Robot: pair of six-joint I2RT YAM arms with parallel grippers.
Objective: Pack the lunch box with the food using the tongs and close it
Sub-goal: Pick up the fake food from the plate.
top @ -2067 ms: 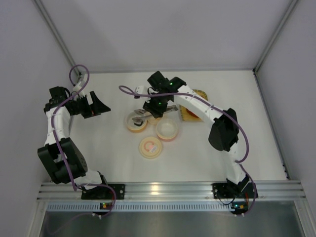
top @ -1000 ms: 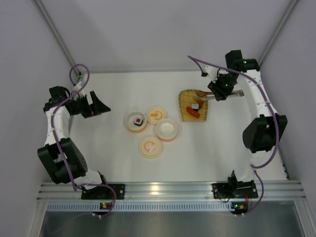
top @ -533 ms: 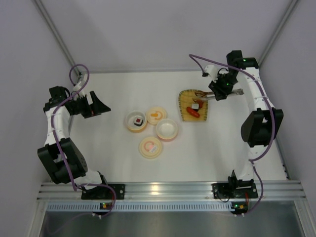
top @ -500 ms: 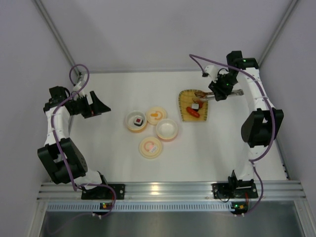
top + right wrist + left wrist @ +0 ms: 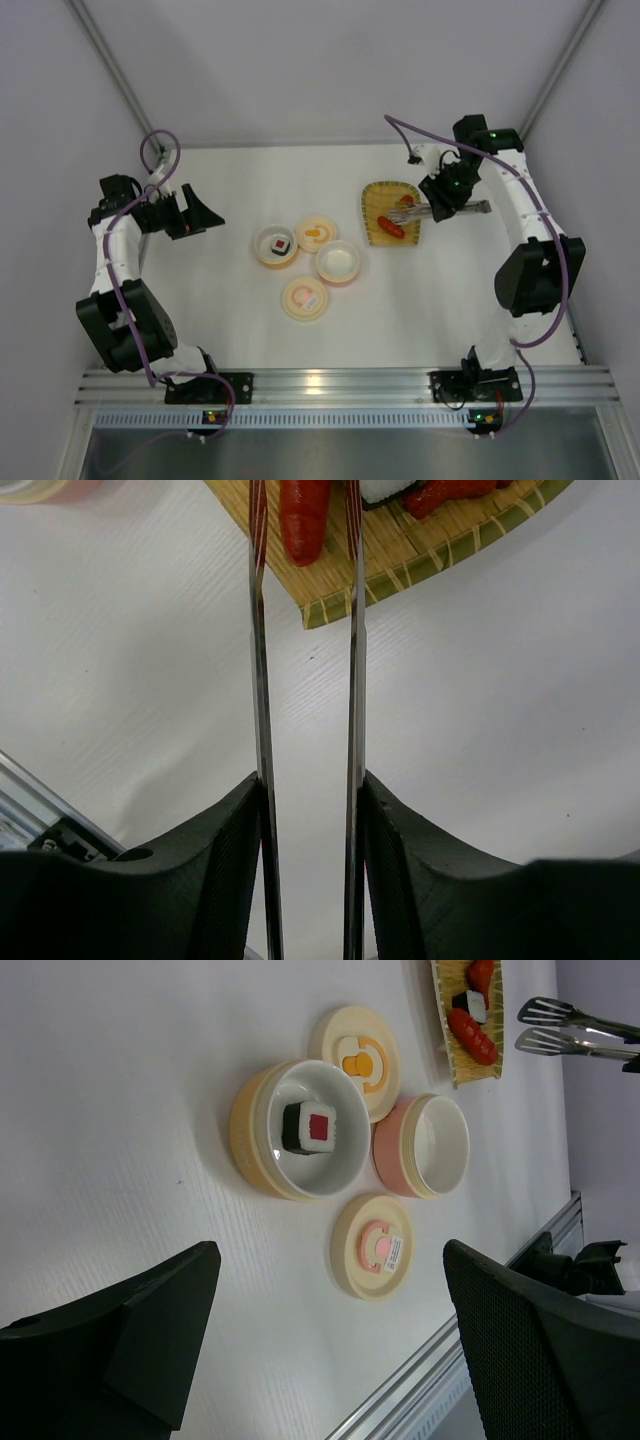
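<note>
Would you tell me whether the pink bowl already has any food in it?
No, the pink bowl shows only its bare white inside; the sushi roll sits in the yellow bowl beside it.

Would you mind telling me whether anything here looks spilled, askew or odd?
Nothing stands out: the sushi roll sits in the yellow bowl, the sausage lies on the tray, and the right gripper holds the tongs.

This is a robotics lab test cell: a bare white table boxed in by plain pale panels left, far and right, with a slotted aluminium rail (small status lights glowing below) along the near edge.
</note>
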